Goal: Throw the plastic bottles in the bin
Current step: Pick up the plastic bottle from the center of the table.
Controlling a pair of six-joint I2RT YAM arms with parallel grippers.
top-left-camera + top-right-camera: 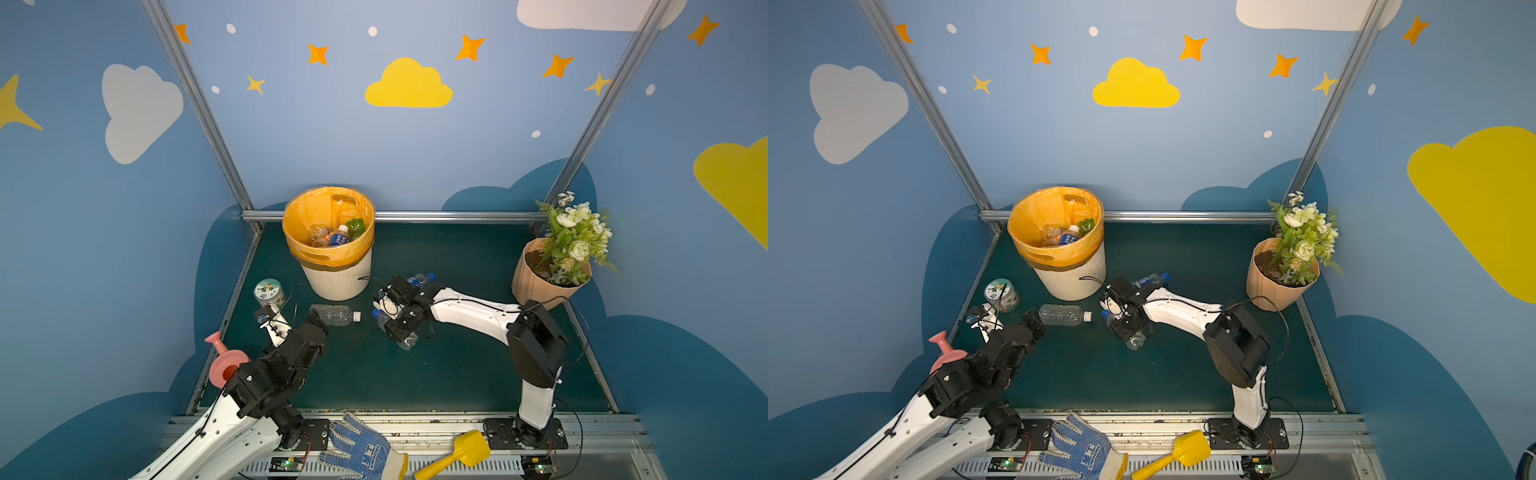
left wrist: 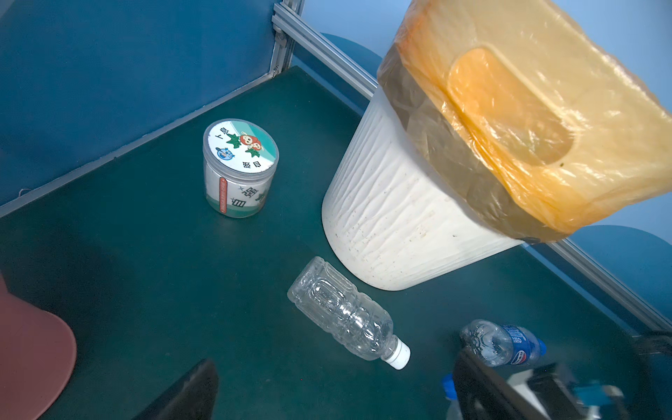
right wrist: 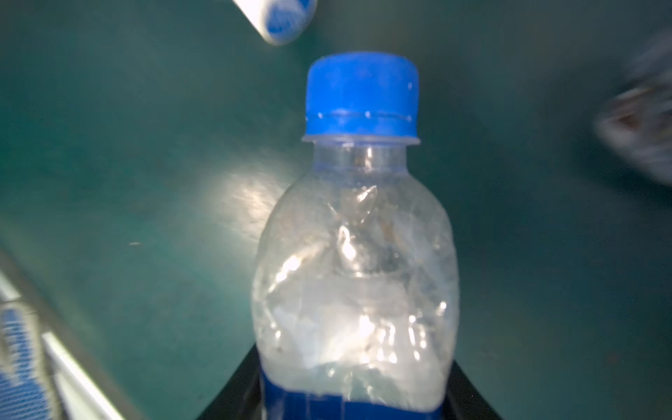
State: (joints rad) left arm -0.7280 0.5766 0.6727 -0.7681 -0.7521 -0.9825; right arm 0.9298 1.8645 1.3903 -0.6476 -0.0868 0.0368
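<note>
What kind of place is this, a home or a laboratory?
Probably a staged robot test booth, not a home: blue walls with painted clouds, an aluminium frame, and two arms bolted at the edge of the green table.

Cream ribbed bin (image 1: 337, 282), orange liner (image 1: 316, 208); blue-capped bottle (image 3: 354, 272).

Chinese characters, possibly 自强, are printed on the jar lid (image 2: 240, 150) and its side label; the glove (image 1: 359, 446) bears an illegible blue stamp.
</note>
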